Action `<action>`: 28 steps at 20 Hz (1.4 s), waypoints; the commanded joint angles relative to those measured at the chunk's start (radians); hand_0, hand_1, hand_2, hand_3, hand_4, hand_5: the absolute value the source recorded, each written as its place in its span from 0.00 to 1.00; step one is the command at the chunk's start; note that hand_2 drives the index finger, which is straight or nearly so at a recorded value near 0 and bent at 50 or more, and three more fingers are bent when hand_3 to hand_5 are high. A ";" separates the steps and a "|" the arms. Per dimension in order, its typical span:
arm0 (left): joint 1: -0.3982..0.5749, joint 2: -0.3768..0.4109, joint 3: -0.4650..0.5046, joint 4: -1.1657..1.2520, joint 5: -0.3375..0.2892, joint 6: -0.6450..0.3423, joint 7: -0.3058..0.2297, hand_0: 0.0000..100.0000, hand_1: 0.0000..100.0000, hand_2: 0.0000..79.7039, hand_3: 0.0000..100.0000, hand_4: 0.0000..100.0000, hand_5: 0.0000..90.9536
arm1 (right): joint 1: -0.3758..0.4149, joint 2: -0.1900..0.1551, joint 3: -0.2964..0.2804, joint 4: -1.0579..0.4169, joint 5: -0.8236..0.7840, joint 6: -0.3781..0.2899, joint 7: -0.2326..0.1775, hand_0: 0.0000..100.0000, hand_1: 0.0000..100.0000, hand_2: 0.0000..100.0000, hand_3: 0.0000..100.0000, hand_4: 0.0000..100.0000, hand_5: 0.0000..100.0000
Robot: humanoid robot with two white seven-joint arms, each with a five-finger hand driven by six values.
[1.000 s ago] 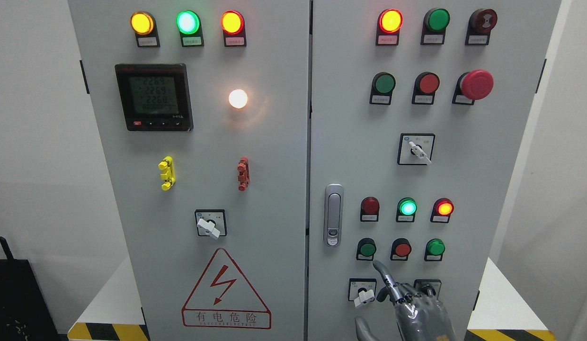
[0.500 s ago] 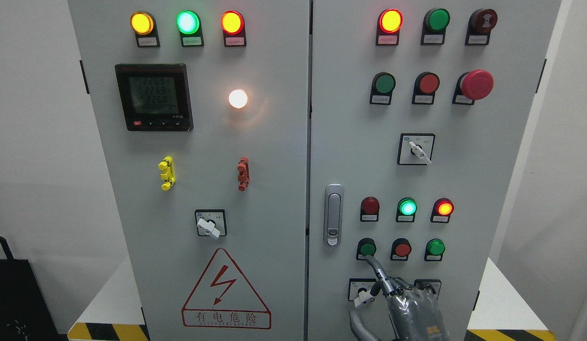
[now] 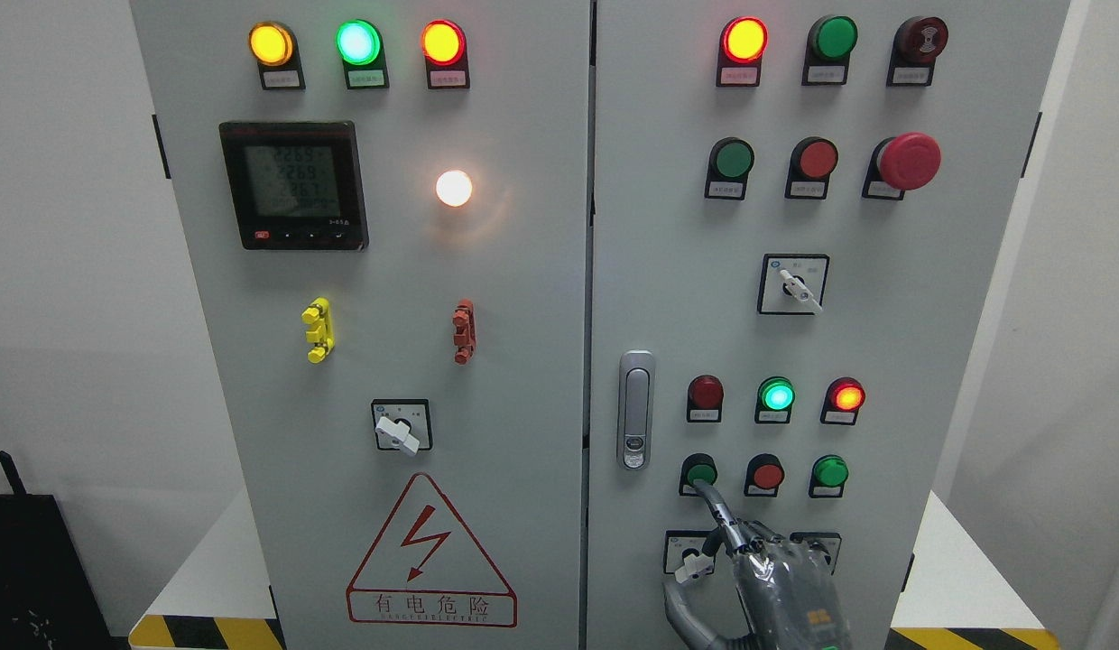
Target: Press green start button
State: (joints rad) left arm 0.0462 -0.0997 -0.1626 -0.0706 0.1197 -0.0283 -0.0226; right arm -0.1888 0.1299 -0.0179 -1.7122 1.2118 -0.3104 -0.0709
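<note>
The green start button [image 3: 700,471] sits low on the right-hand cabinet door [image 3: 893,343], leftmost in a row of three, with a red button [image 3: 767,474] just beside it and another green button [image 3: 830,470] at the far end. My index fingertip [image 3: 701,488] meets its lower edge; whether it is truly pressing or only touching, I cannot tell from here. My right hand [image 3: 776,578] comes up from the bottom edge with that one finger stretched out and the others curled back toward the palm, holding nothing. My left hand is out of view.

To do this well, I judge that the tip should move a little higher, onto the middle of the cap, so the push goes straight into the panel rather than skidding off the rim. The push should be short and square, along the button's axis. I keep the curled fingers tucked, because the white selector knob [image 3: 692,567] lies just under my knuckles and a careless wrist could nudge it. The red button next door is the other risk, so I avoid drifting rightward. Above the row, a green lamp [image 3: 777,395] is lit between a dark red lamp [image 3: 705,392] and a glowing red one [image 3: 846,397]; I would watch these for a change as a sign the press has registered
</note>
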 commanded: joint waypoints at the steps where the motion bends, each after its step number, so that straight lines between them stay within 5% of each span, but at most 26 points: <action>1: 0.000 0.000 0.000 0.000 0.000 -0.001 0.000 0.12 0.56 0.00 0.00 0.00 0.00 | -0.006 0.001 -0.025 0.022 0.000 0.001 0.000 0.46 0.34 0.00 0.58 0.64 0.71; 28: 0.000 0.000 0.000 0.000 0.000 -0.001 0.000 0.12 0.56 0.00 0.00 0.00 0.00 | -0.023 0.004 -0.014 0.028 -0.020 0.008 -0.001 0.48 0.35 0.00 0.59 0.64 0.70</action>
State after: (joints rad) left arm 0.0460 -0.0997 -0.1626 -0.0705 0.1197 -0.0283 -0.0226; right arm -0.2145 0.1316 -0.0178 -1.6700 1.1984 -0.2938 -0.0730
